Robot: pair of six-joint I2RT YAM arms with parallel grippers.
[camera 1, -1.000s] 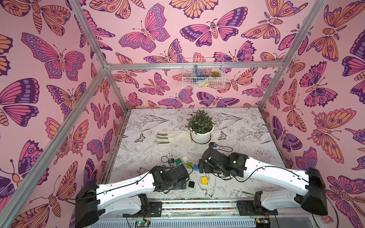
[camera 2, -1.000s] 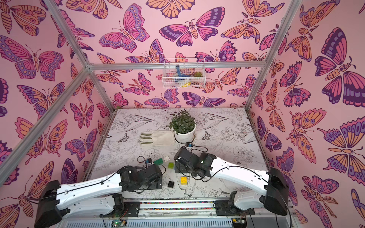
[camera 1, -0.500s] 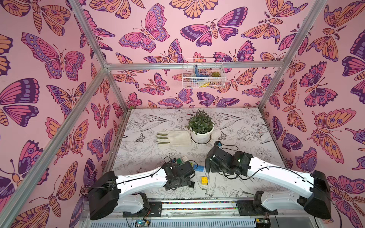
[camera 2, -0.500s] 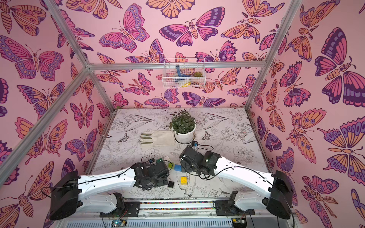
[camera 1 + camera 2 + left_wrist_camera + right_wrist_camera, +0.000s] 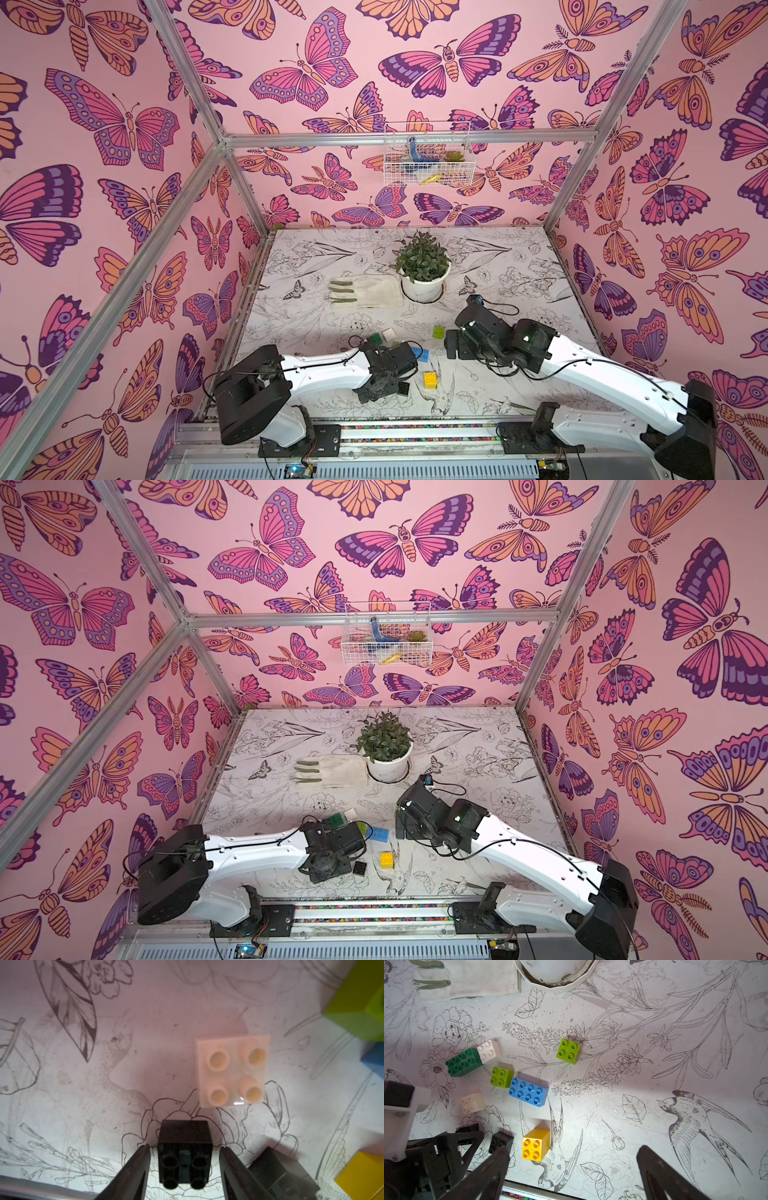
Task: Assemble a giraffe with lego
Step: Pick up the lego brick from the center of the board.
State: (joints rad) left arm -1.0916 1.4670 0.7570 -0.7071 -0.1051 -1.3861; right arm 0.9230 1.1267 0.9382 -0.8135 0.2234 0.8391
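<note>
No giraffe shows; the lego lies as loose bricks on the table. My left gripper (image 5: 184, 1148) is down at the table, its jaws either side of a black brick (image 5: 185, 1159) with a thin gap on each side, so open. A second black brick (image 5: 278, 1174) lies just beside it, and a white brick (image 5: 232, 1070) lies beyond. My right gripper (image 5: 573, 1149) hangs wide open above the table, holding nothing. Below it lie the yellow brick (image 5: 535, 1144), long blue brick (image 5: 528, 1092), two lime bricks (image 5: 501, 1076) (image 5: 568, 1051), long dark green brick (image 5: 463, 1061) and another white brick (image 5: 489, 1051).
A potted plant (image 5: 424, 266) and a white glove (image 5: 365, 291) sit behind the bricks. A wire basket (image 5: 428, 158) hangs on the back wall. The arms' mounting rail (image 5: 415, 428) runs along the table's front edge. Pink walls close in three sides.
My left arm has swung right and come down over the black brick, and its jaws have narrowed around it. My right gripper has drawn back a little to the right, still open.
</note>
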